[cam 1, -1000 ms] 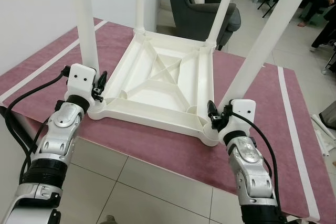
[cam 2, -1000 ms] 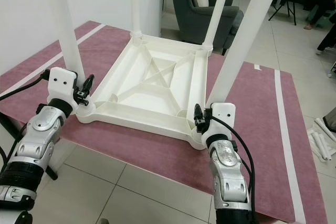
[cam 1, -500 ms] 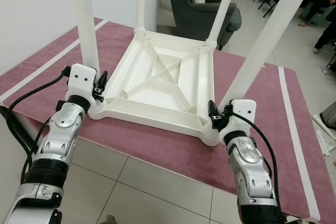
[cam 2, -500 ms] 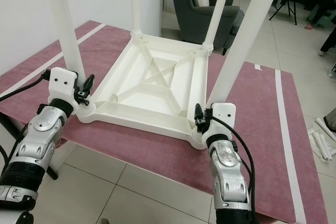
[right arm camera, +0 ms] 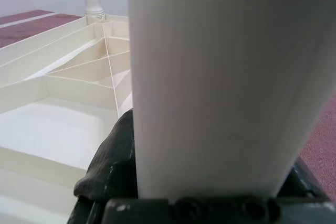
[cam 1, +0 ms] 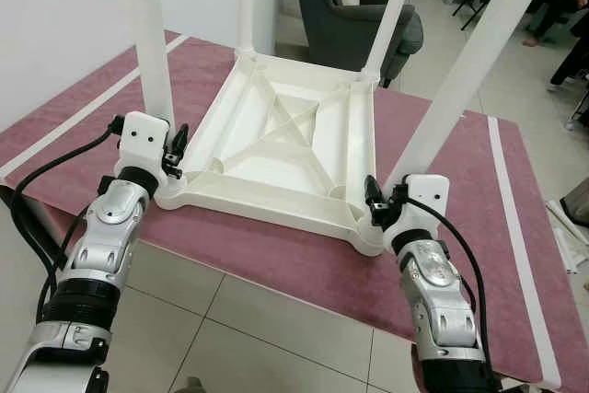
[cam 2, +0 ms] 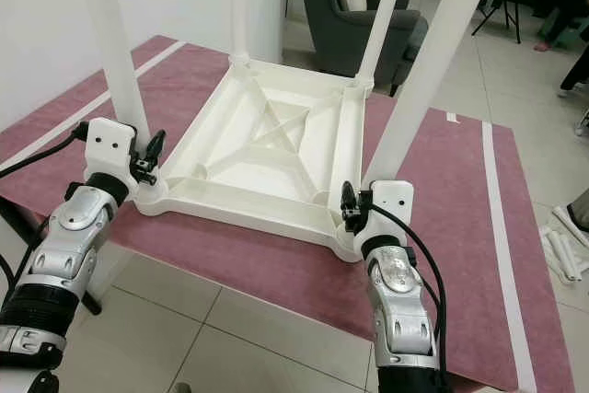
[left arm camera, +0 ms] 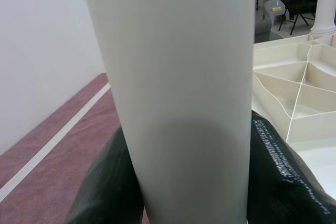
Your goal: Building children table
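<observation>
A white plastic children's table (cam 1: 285, 149) lies upside down on a maroon mat (cam 1: 276, 260), with its legs standing up. My left gripper (cam 1: 158, 143) is shut on the near-left leg (cam 1: 150, 43) close to its socket. In the left wrist view the leg (left arm camera: 178, 93) sits between the black fingers (left arm camera: 278, 171). My right gripper (cam 1: 405, 202) is shut on the near-right leg (cam 1: 460, 80), which leans slightly to the right. The right wrist view has that leg (right arm camera: 226, 77) up close, with one finger (right arm camera: 113, 166) beside it. Two far legs (cam 1: 246, 2) (cam 1: 391, 11) stand at the back corners.
A grey armchair (cam 1: 354, 16) stands just behind the mat. A white wall runs along the left. Tiled floor (cam 1: 258, 319) lies in front of the mat's near edge. People's legs (cam 1: 571, 43) show at the far right, and loose white parts (cam 2: 563, 255) lie on the floor.
</observation>
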